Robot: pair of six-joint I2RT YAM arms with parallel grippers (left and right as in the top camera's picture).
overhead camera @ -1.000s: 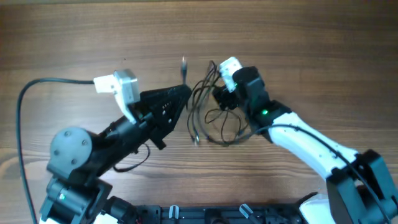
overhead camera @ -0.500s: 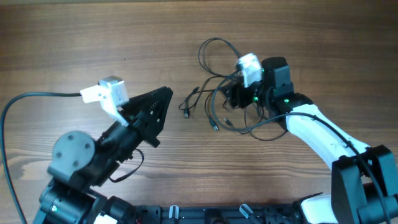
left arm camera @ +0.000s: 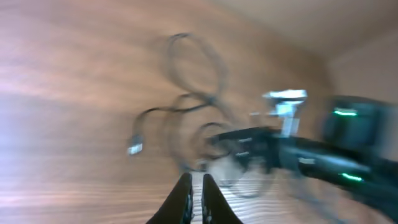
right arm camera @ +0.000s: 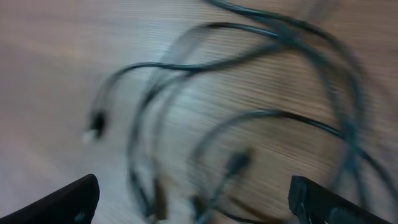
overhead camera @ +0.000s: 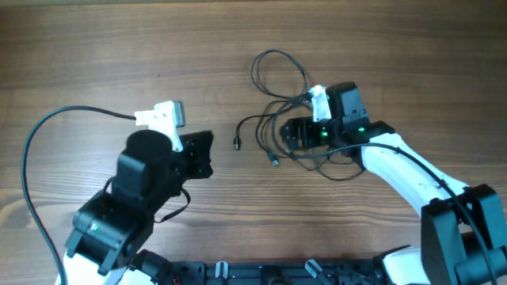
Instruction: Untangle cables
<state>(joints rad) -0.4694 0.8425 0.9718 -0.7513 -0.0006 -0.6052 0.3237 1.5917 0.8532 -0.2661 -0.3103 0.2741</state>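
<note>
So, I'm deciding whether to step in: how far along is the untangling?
Done: little; one plug end lies clear to the left, one loop is spread out. In hand: nothing; left fingers shut and empty, right fingers open over the cables. Left: they cross in one heap and need separating.

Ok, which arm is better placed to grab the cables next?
Probably right. Its open fingers hover directly over the cables, with loops lying between them in the wrist view. The left fingers are shut, empty and well apart from the tangle.
</note>
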